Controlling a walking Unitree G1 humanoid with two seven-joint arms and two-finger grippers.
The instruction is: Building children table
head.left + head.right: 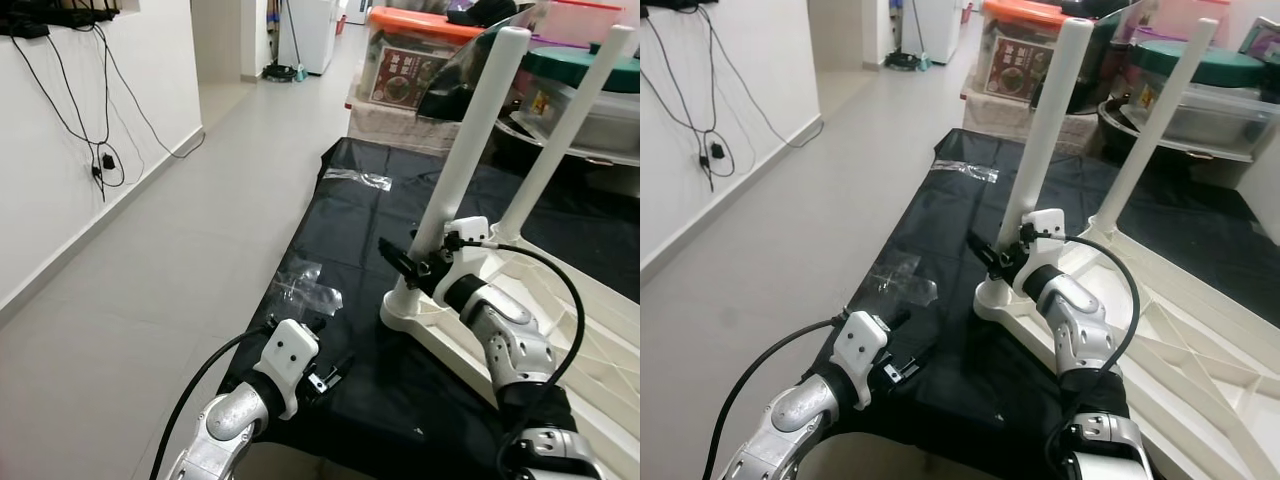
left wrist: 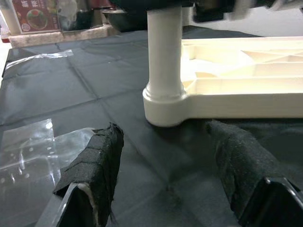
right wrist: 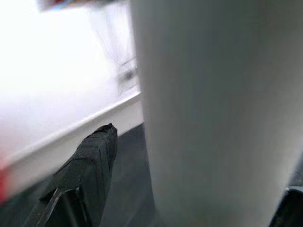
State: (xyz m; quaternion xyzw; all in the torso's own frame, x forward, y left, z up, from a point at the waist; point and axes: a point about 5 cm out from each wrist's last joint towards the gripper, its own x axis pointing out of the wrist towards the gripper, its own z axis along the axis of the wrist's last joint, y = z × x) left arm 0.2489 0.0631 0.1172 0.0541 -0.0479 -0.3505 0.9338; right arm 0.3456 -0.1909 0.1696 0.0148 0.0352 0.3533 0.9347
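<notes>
Upturned white table top [image 1: 560, 330] flat on the black sheet [image 1: 340, 210], near leg [image 1: 470, 140] upright in its corner socket [image 1: 405, 310]. Right gripper [image 1: 415, 262] low around this leg, fingers spread on both sides, grip not sure. Left gripper [image 2: 165, 165] wide and empty near the clear tape [image 1: 305, 285]; best to close squarely and push straight down, no tilting.
</notes>
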